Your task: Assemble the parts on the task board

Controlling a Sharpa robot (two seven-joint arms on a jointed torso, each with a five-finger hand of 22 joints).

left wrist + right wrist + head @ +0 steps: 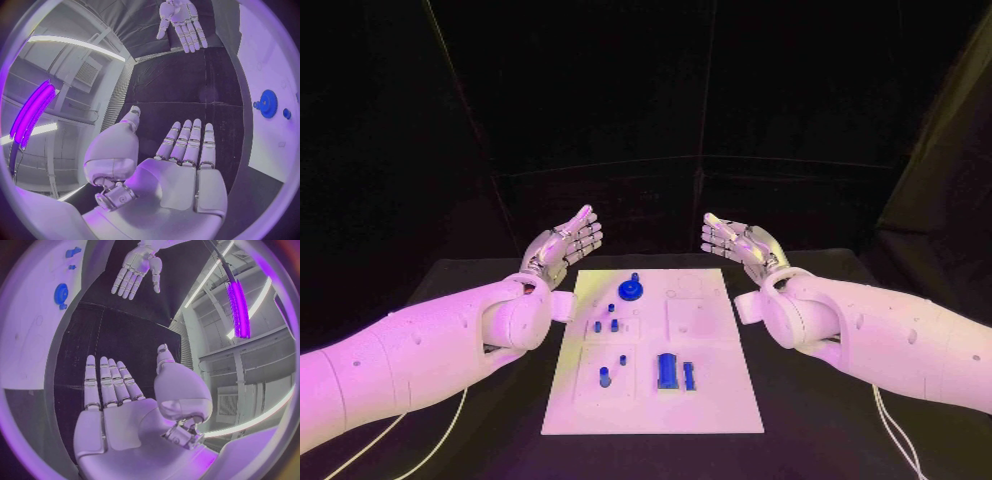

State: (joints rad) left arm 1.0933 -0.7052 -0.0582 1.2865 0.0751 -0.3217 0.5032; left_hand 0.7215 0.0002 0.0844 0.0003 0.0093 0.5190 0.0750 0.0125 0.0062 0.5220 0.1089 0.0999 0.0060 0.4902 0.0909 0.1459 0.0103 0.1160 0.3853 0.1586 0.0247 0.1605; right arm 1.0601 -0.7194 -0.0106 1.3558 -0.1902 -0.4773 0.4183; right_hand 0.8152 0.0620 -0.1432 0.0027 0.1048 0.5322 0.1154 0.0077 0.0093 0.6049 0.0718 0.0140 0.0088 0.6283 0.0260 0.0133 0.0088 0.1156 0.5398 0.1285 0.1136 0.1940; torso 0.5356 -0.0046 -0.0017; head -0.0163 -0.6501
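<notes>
While both the left hand (564, 247) and the right hand (740, 243) hover empty with fingers spread beyond the task board's (718, 390) far corners, its blue parts (668, 371) sit on it, fitting either a start or a finish.

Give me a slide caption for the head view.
Both open hands, left hand and right hand, flank the task board and its blue parts.
</notes>
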